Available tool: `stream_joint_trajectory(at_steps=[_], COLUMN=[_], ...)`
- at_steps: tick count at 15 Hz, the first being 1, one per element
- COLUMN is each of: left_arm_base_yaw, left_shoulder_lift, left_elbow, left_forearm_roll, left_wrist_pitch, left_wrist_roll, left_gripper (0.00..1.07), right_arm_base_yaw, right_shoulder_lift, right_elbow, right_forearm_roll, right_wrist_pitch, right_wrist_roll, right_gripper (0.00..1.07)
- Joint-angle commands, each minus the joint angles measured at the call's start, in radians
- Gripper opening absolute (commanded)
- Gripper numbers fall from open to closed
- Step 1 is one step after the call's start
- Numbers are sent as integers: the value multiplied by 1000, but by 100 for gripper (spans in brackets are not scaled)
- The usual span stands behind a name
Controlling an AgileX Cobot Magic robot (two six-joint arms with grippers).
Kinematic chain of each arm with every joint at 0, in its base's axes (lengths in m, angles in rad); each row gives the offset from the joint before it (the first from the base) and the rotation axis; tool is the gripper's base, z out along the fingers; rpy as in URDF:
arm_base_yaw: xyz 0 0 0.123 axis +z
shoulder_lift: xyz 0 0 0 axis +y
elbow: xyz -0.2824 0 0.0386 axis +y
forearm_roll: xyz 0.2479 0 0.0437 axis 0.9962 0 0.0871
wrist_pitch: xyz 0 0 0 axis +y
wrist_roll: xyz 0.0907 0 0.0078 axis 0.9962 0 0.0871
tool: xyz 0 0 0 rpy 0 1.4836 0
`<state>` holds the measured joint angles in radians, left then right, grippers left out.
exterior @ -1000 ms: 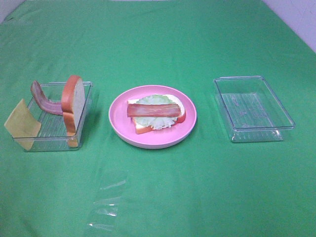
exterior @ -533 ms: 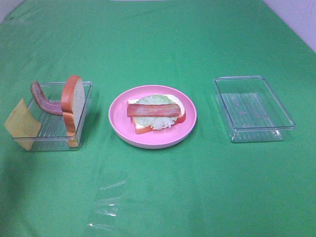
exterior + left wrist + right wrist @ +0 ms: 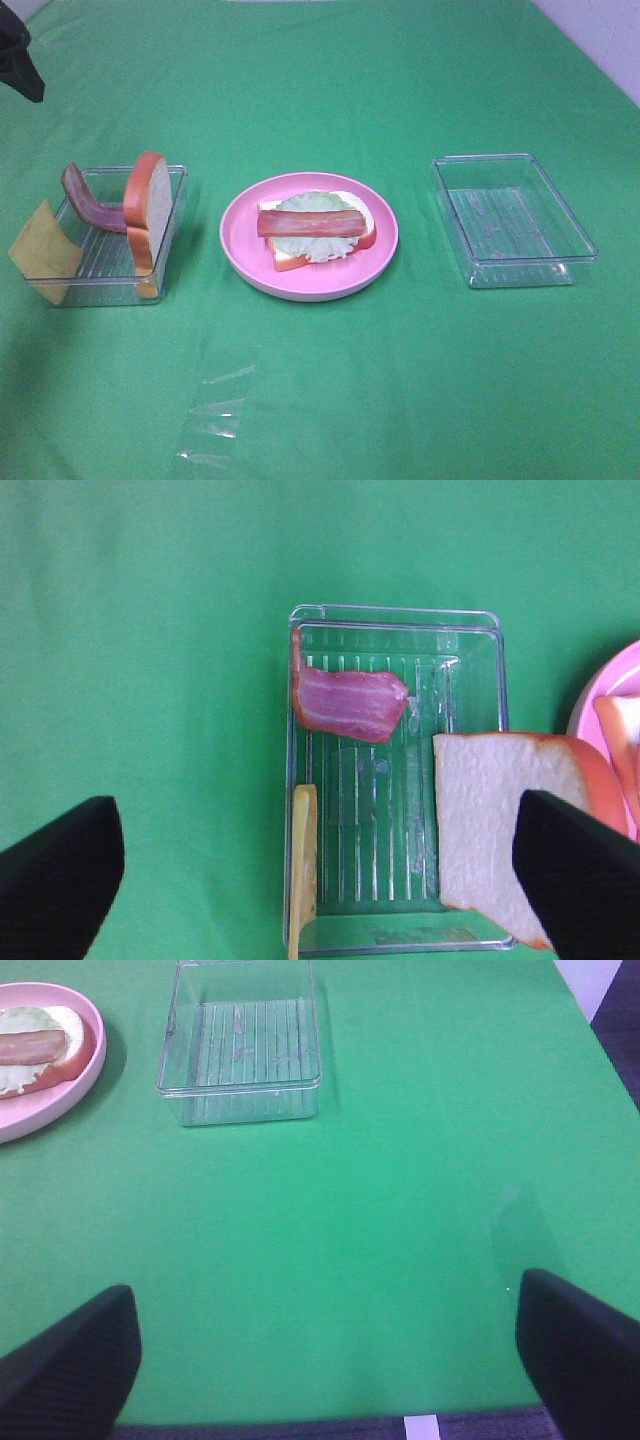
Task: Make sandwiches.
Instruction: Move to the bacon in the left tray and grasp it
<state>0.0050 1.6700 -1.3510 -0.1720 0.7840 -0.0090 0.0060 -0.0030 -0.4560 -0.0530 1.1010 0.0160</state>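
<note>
A partly built sandwich (image 3: 318,232) lies on the round pink plate (image 3: 240,250): a bread slice, pale green lettuce and one bacon strip (image 3: 310,222) on top. It also shows in the right wrist view (image 3: 40,1050). The left clear tray (image 3: 172,210) holds a curved bacon strip (image 3: 348,702), an upright bread slice (image 3: 500,830) and a yellow cheese square (image 3: 304,860) leaning at its corner. My left gripper (image 3: 318,875) is open and empty, high above this tray; its dark tip shows in the exterior view's top left corner (image 3: 20,55). My right gripper (image 3: 325,1355) is open and empty over the table's near right part.
An empty clear tray (image 3: 512,218) stands right of the plate and shows in the right wrist view (image 3: 245,1045). A crumpled clear plastic sheet (image 3: 215,415) lies on the green cloth near the front. The table's front edge (image 3: 300,1428) is just below my right gripper.
The dark tip of my left arm has come into the top left corner of the exterior view. The food and trays have not moved.
</note>
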Motion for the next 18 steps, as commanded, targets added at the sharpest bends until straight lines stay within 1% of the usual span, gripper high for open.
stream_joint_trajectory(at_steps=[1,2,4,7,12,16,18], left_arm_base_yaw=[1,1,0,-4,-4,-4,-4], left_shoulder_lift=[105,168,244,323,415,513,560], left_elbow=[-80,-117,-169,-219,-262,-383,-466], left_forearm_roll=[-4,2,2,3,2,14,27], left_wrist_pitch=[49,53,54,51,54,193,281], left_wrist_roll=[-12,-45,-71,-74,-97,-101,-121], left_gripper=[98,98,98,98,98,98,98], right_arm_base_yaw=[-4,-4,-4,-4,-4,-4,-4], right_shoulder_lift=[-33,-33,-33,-33,-33,-33,-33], right_elbow=[4,4,4,4,4,4,4], right_forearm_roll=[6,6,6,6,6,6,6], right_wrist_pitch=[-4,-4,-4,-4,-4,-4,-4], right_wrist_roll=[-8,-8,-8,-8,-8,-8,-8], right_gripper=[97,97,97,97,97,97,97])
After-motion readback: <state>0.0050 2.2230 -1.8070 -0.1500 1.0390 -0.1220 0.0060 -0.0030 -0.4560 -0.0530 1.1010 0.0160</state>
